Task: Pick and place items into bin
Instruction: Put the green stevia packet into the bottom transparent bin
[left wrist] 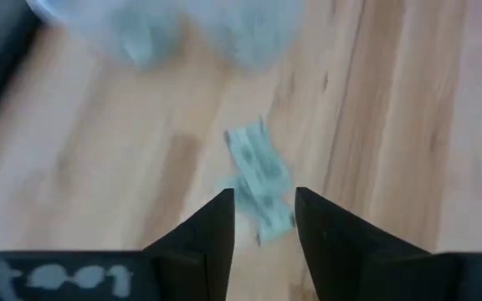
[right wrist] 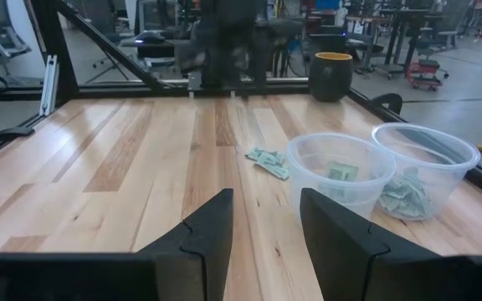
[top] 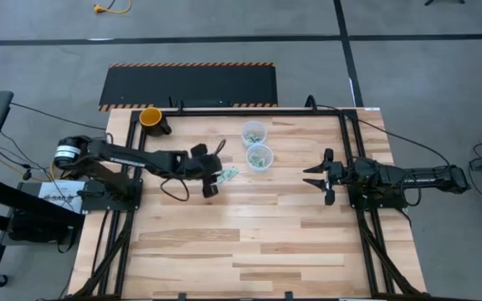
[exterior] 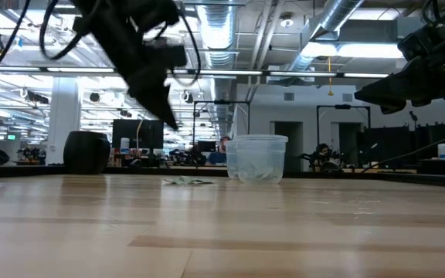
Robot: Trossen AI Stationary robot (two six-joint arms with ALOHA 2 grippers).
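The left arm reaches in from its side of the table (top: pixel 224 242), stretched low and nearly straight toward the middle, with its wrist tipped down so the left gripper (top: pixel 210 186) points at the wood. Its fingers (left wrist: pixel 213 230) stand a narrow gap apart with nothing between them, poised above a small pile of green-and-white packets (left wrist: pixel 259 186) lying flat on the boards. From the low view the gripper (exterior: pixel 168 120) hangs clear above the tabletop, and the packets (exterior: pixel 185 181) lie just beside the cups. Two clear cups sit touching each other near the table's far middle: the near cup (top: pixel 259 157) and the far cup (top: pixel 253 133), each with a few packets inside. A dark mug with a yellow inside (top: pixel 152 119) stands at the far left corner. The right arm waits on its own side, held level and pointing toward the centre, well apart from the cups; the right gripper (top: pixel 320 176) has its fingers (right wrist: pixel 203 230) spread moderately, empty.
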